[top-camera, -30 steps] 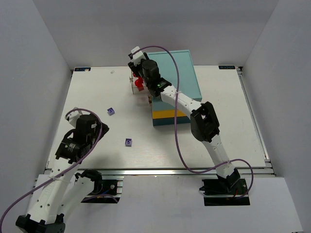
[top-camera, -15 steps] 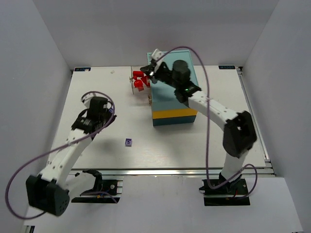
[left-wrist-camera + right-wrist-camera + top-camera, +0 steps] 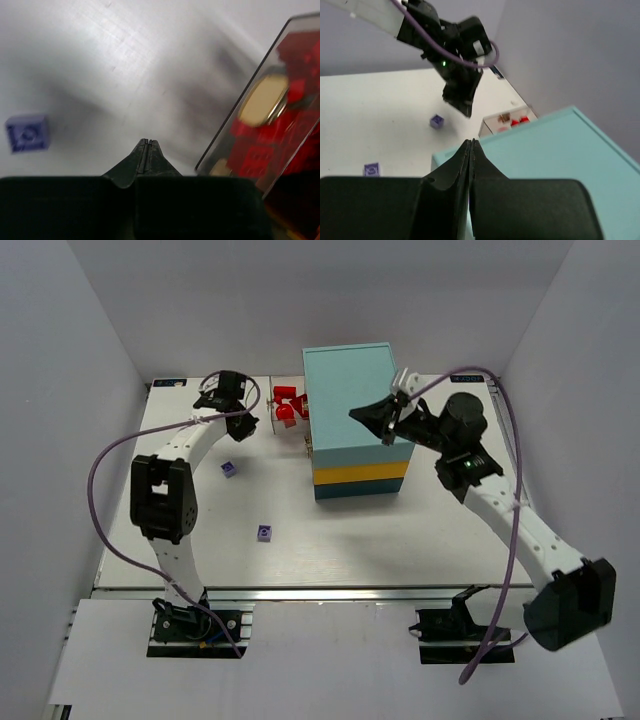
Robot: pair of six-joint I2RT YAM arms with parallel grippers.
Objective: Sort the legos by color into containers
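Observation:
A clear drawer (image 3: 288, 405) holding red legos (image 3: 284, 399) is pulled out of the cabinet's left side. In the left wrist view that drawer (image 3: 280, 110) is close on the right. My left gripper (image 3: 243, 427) hovers left of it, shut and empty (image 3: 146, 142). Two purple legos (image 3: 229, 469) (image 3: 264, 533) lie loose on the table; one of these purple legos (image 3: 27, 132) shows to the left of the fingers. My right gripper (image 3: 357, 415) is shut with nothing in it above the cabinet's light teal top (image 3: 545, 150).
The cabinet has light teal, yellow and darker teal layers (image 3: 360, 475). White walls enclose the table on three sides. The left arm (image 3: 455, 45) reaches across the far left part of the table.
Both grippers have shut. The left arm swung from the near left out to the far side beside the drawer. The right arm drew back right from the drawer to above the cabinet.

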